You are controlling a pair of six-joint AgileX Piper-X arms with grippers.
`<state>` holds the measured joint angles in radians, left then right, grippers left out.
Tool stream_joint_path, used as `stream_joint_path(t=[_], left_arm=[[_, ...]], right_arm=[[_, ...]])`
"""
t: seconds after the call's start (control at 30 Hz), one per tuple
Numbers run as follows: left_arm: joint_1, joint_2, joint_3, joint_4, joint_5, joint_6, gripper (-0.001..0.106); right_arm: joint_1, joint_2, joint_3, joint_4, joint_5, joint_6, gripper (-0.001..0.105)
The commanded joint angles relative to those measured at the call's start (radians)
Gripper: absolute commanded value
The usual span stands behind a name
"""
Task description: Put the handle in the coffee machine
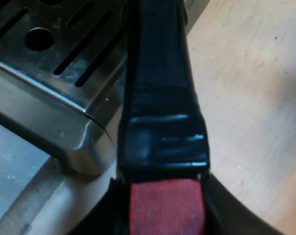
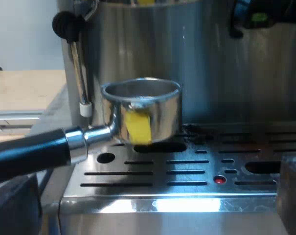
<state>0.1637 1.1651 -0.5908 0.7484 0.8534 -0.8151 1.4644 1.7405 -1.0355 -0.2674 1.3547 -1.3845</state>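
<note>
My left hand (image 1: 167, 213) grips the holder's (image 1: 160, 93) red end; its axis runs to 12 o'clock, basket over the drip tray (image 2: 196, 178).

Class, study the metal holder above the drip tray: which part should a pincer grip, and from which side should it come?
Grip the dark handle near its red end, coming in from that end. It is long, straight and slim enough to clamp, and juts away from the espresso machine; the metal cup is wide, round and smooth. The left pincer grips there.
</note>
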Motion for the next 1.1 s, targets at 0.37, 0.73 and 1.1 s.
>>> stream_joint_path(t=[0.37,0.73,1.1], left_arm=[[-0.001,0.094,-0.110,-0.043,0.067,0.012,0.000],[-0.001,0.114,-0.122,-0.107,0.082,0.041,0.000],[-0.001,0.193,-0.167,-0.131,0.124,0.058,0.000]], right_arm=[[-0.090,0.004,-0.004,-0.295,-0.173,-0.288,0.103],[-0.127,0.004,-0.004,-0.366,-0.220,-0.350,0.103],[-0.134,0.004,-0.004,-0.373,-0.253,-0.371,0.103]])
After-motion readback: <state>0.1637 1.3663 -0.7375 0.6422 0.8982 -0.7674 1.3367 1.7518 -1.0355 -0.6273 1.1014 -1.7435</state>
